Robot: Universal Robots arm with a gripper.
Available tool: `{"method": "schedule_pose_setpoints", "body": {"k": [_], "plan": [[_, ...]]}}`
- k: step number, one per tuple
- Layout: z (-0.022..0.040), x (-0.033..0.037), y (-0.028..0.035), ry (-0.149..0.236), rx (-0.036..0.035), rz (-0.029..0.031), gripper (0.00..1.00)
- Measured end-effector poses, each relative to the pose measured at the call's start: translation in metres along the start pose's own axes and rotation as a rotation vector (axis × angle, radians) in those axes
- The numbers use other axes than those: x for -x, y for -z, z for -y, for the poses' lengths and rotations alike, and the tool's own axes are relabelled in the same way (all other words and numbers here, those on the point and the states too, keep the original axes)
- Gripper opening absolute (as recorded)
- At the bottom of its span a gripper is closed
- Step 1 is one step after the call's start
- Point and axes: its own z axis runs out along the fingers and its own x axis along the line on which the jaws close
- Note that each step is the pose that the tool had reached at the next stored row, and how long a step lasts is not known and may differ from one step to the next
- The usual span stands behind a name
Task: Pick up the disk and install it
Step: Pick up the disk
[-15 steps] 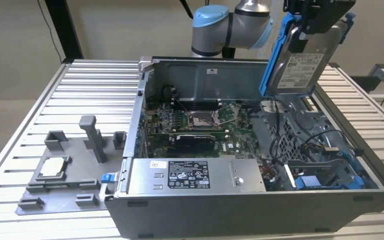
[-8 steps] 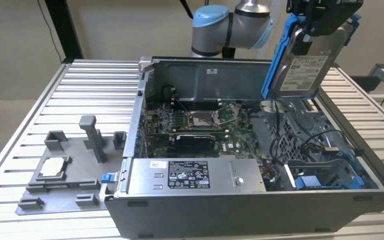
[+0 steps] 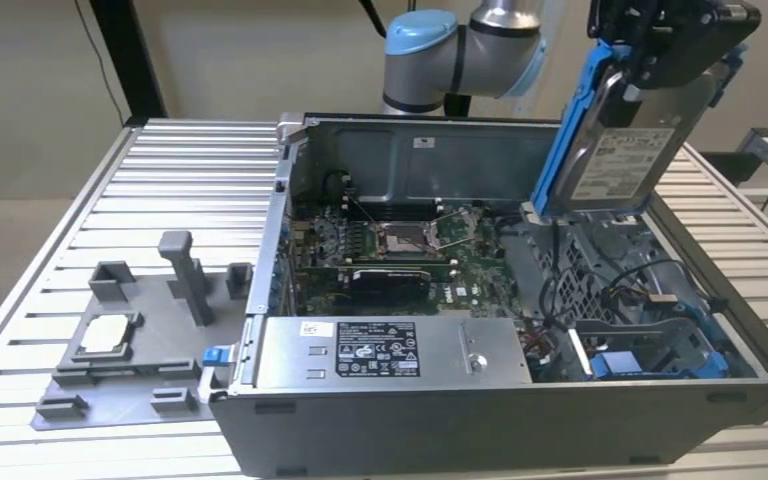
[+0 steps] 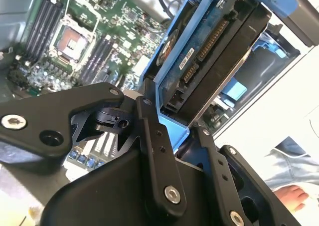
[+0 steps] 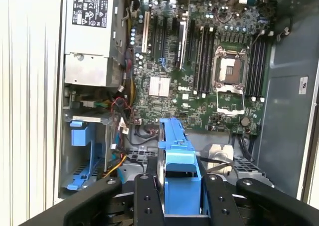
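The disk (image 3: 620, 150), a silver-grey drive with a white label in a blue carrier, hangs on edge and slightly tilted above the open computer case (image 3: 491, 400), over its far right part. My gripper (image 3: 667, 45) is shut on the disk's upper end. In the second wrist view the disk (image 4: 214, 51) stands out between the two black fingers (image 4: 155, 151), connector edge toward the motherboard. In the first wrist view the blue carrier (image 5: 177, 156) sits clamped between the fingers (image 5: 147, 198), over the case floor beside the motherboard (image 5: 199, 61).
A grey power supply box (image 3: 384, 350) with a label lies along the case's front. A blue drive bay (image 3: 644, 355) with cables sits at the case's front right. A grey fixture (image 3: 131, 345) holding a white-topped chip (image 3: 107, 333) stands at the exterior view's left. A person's hand (image 4: 291, 193) shows beyond the table.
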Motion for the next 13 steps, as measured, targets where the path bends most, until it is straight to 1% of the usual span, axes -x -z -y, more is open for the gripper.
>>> {"method": "schedule_pose_setpoints", "body": {"k": [6,13], "plan": [[-0.0011,-0.0197,0.0008,0.0,-0.0001,0.0029,0.0],[-0.002,-0.0383,0.0032,-0.001,-0.0004,0.0059,0.0]]}}
